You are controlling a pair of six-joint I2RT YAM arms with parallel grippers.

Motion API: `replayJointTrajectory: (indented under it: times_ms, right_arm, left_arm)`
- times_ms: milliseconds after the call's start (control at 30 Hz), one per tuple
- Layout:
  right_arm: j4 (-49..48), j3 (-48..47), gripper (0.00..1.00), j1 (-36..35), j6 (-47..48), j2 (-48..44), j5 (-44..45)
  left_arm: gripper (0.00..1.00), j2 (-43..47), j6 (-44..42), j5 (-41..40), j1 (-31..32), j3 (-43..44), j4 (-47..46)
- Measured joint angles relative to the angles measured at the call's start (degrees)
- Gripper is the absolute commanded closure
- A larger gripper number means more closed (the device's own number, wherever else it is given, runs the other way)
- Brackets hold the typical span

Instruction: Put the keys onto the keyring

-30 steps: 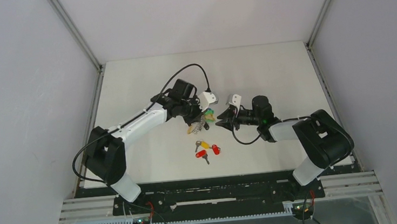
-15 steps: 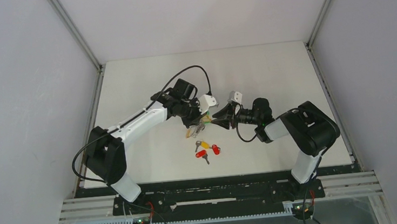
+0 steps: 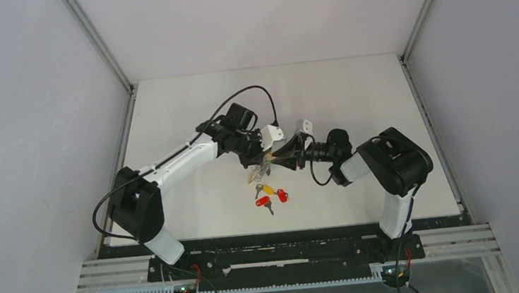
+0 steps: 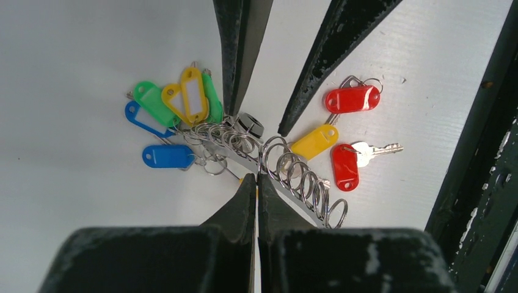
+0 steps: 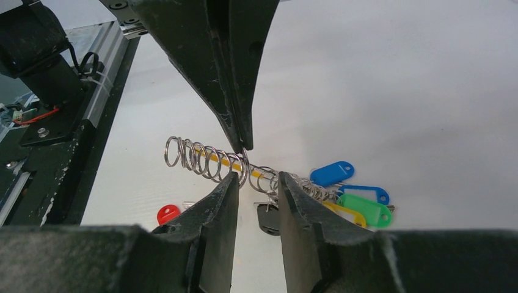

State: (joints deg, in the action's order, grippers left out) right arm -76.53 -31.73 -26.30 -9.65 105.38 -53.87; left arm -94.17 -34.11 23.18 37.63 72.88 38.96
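Observation:
The keyring (image 4: 287, 174) is a row of silver rings on a bar with a yellow band, with green, blue and yellow tags (image 4: 177, 107) bunched at one end. It hangs just above the table, and my left gripper (image 4: 257, 178) is shut on its middle. My right gripper (image 5: 256, 180) is open, its fingertips (image 5: 227, 186) straddling a few rings right beside the left pinch. A black piece (image 5: 267, 220) dangles between them. Three loose keys lie on the table below: a red tag (image 4: 352, 99), a yellow tag (image 4: 314, 141) and a red-tagged silver key (image 4: 346, 166). In the top view they lie (image 3: 269, 195) just nearer than the keyring (image 3: 260, 169).
The table's (image 3: 351, 96) white surface is ringed by grey walls. A black rail (image 3: 286, 236) runs along the near edge by the arm bases. The left arm's cable (image 3: 252, 90) loops above the wrist. Both arms meet near the table's middle.
My right gripper has moved left up to the keyring and its jaws have narrowed a little. The left gripper keeps its hold, shifted slightly toward the near edge.

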Motion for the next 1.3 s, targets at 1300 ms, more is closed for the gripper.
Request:
replayJointTrajectory:
  times_ms: [1300]
  right_arm:
    - [-1.73, -2.01, 0.91, -1.66, 0.07, 3.23, -2.69]
  left_arm:
    - [1.00, 0.48, -1.05, 1.57, 1.05, -0.02, -0.35]
